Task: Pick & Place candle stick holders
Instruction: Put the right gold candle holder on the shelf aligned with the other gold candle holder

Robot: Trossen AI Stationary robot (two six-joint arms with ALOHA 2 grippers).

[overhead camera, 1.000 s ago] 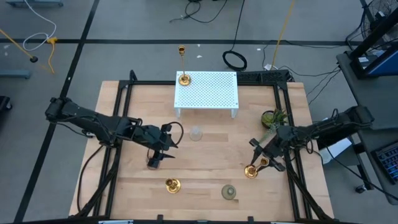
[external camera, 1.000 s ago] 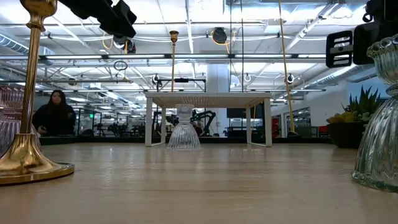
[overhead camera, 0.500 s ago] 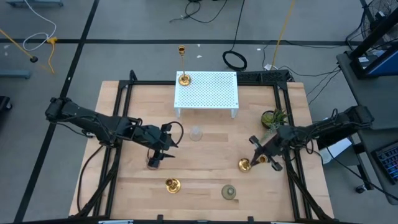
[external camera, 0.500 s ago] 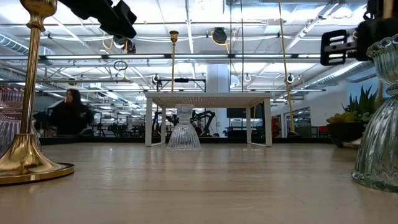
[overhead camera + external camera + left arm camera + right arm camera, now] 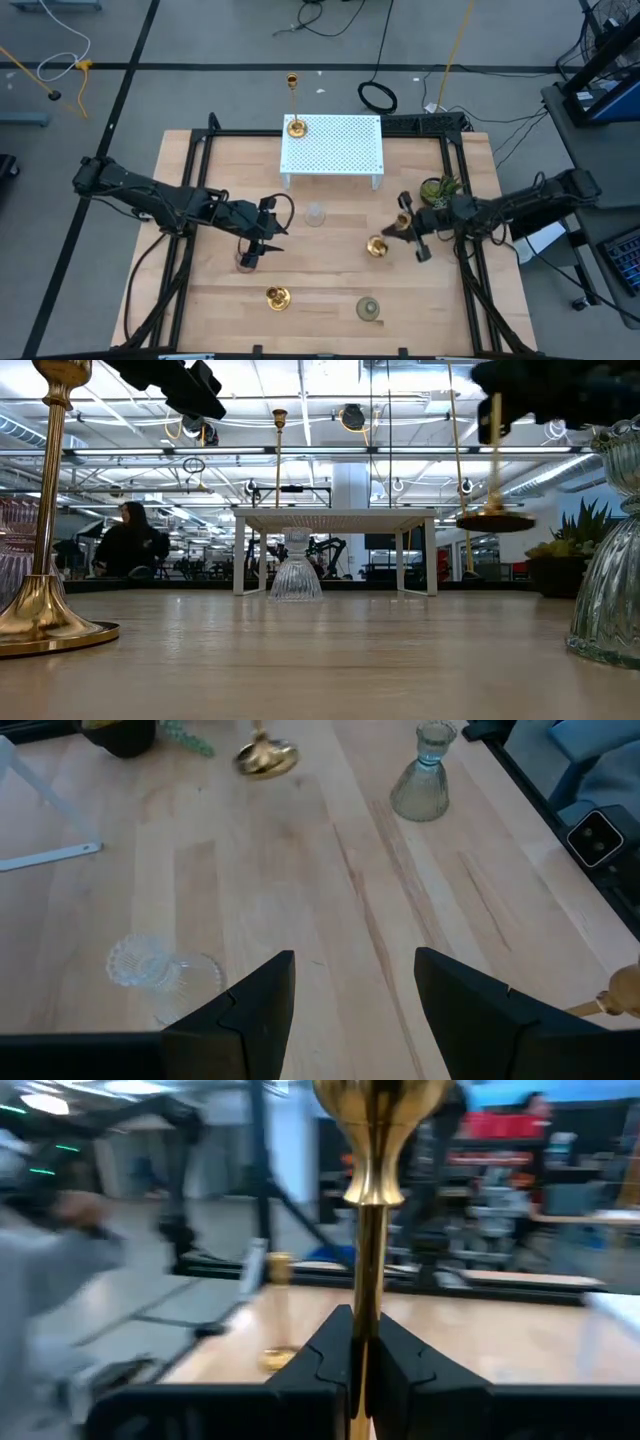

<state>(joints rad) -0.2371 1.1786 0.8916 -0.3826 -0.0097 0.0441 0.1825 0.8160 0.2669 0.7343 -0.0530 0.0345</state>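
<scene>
No writing is readable. The right tool [image 5: 408, 232] grips a shiny gold candlestick [image 5: 378, 245] by its thin stem, near the potted plant [image 5: 437, 189]; the left tool [image 5: 256, 247] is about half open.

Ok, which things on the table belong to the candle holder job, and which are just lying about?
Job: lifted gold candlestick in right gripper, tall gold candlestick, short gold candlestick, clear glass holder, greenish glass holder, pink glass holder by the left gripper, white perforated stand.
Lying about: potted plant.
</scene>
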